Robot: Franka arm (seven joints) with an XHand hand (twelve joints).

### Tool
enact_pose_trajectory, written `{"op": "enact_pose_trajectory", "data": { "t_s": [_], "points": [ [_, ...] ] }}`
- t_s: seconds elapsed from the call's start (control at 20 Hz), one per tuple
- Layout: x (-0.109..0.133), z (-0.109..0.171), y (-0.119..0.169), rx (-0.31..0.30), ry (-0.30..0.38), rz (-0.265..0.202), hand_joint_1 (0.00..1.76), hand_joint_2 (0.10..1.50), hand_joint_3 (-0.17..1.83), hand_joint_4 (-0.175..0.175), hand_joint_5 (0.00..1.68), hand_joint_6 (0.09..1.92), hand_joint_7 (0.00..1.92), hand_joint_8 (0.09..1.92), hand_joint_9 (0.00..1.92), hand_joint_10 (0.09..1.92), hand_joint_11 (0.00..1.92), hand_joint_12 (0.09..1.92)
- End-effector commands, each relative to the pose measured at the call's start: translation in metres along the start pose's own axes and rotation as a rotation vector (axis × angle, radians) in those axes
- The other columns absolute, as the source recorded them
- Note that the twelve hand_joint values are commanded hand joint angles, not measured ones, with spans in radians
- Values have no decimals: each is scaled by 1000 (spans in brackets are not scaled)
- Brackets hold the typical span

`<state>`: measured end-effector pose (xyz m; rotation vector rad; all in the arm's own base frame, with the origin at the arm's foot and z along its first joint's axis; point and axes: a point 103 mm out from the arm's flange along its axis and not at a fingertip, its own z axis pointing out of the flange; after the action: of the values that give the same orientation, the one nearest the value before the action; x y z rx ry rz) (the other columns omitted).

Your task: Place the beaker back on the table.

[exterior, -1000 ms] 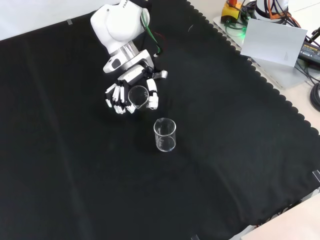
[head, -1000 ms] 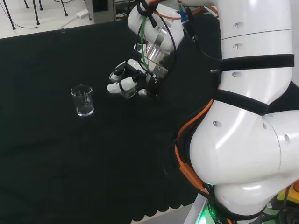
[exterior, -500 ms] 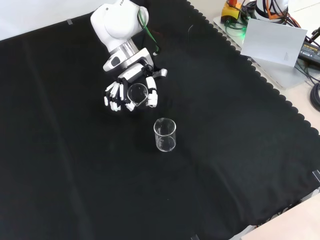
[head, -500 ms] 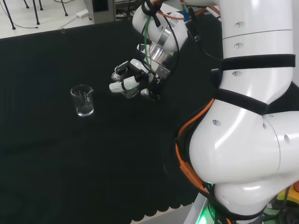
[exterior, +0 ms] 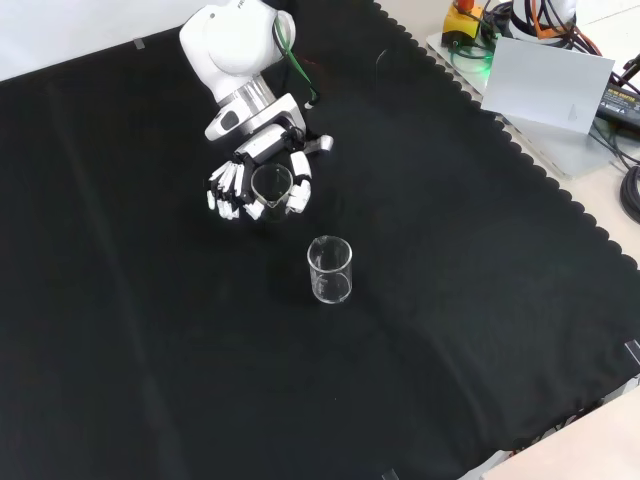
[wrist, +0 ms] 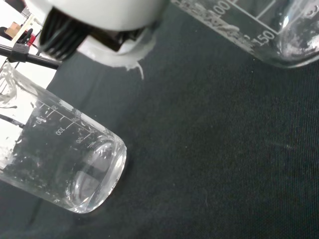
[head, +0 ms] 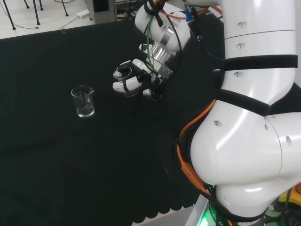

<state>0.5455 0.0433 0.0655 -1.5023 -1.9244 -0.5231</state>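
A small clear beaker (exterior: 271, 185) sits upright in the hand (exterior: 232, 186), whose fingers and thumb curl round its wall. In the head view the hand (head: 128, 83) hangs below the white wrist near the cloth's middle. Close in the wrist view are the held beaker's graduated wall (wrist: 259, 30) and a white part of the hand (wrist: 94, 20). I cannot tell whether its base touches the cloth. A second clear beaker (exterior: 330, 270) stands upright and alone on the cloth, a short way from the hand; it is left of the hand in the head view (head: 83, 101) and also appears in the wrist view (wrist: 60, 164).
The arm's big white links (head: 254, 117) take up the right of the head view. Beyond the cloth's scalloped edge, at the front view's upper right, lie a grey plate (exterior: 550, 85) and cables. Bare black cloth (exterior: 200, 350) spreads around both beakers.
The hand with its beaker has drifted slightly right in the head view and up in the front view, its fingers drawn closer round the glass. The standing beaker has not moved.
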Motion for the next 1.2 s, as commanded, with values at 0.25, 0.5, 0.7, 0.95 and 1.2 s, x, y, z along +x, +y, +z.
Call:
{"op": "enact_pose_trajectory", "data": {
  "t_s": [0.25, 0.5, 0.7, 0.95, 1.2],
  "points": [
    [-1, -2, -3, 39, -5, 20, 953, 502, 872, 14, 626, 847, 413, 514, 317, 655, 0, 848],
    [-2, -5, -4, 62, -34, 56, 925, 475, 851, -3, 479, 612, 341, 550, 276, 686, 0, 812],
    [-1, -12, -2, 49, -42, 63, 919, 477, 824, -4, 456, 447, 308, 578, 262, 701, 0, 815],
    [4, -23, -2, 26, -41, 58, 916, 480, 814, -6, 451, 391, 299, 585, 257, 705, 0, 818],
    [23, -23, -3, 4, -61, 61, 913, 480, 811, -7, 460, 334, 293, 590, 251, 708, 0, 827]
  ]
}}
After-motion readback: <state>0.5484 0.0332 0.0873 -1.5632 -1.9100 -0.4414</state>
